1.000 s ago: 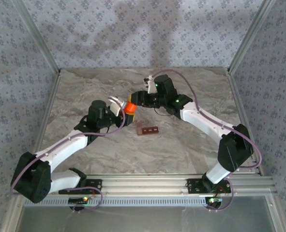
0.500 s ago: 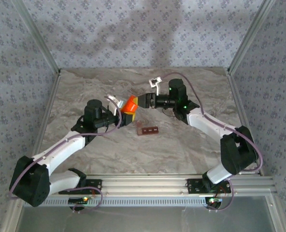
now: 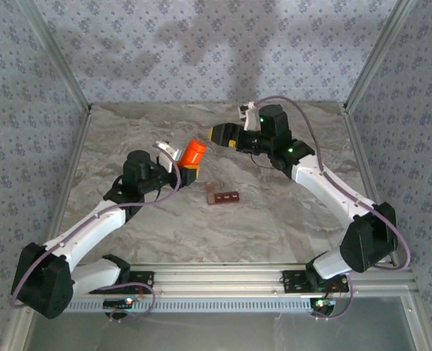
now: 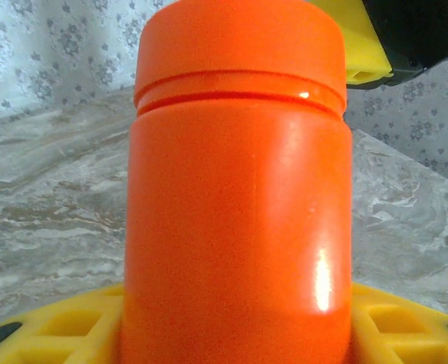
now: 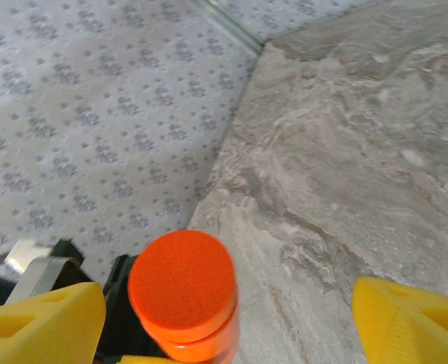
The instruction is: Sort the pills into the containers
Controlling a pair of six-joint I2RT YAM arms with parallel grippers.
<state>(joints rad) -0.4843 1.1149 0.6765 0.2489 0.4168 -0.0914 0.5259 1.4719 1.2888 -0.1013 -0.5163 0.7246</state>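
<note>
No text, label, brand, number or sign could be read. The orange bottle showed only plain, glossy plastic on its side and cap. The containers were too small to tell any marking on them. The wallpaper carried a repeated small floral pattern and no lettering.
</note>
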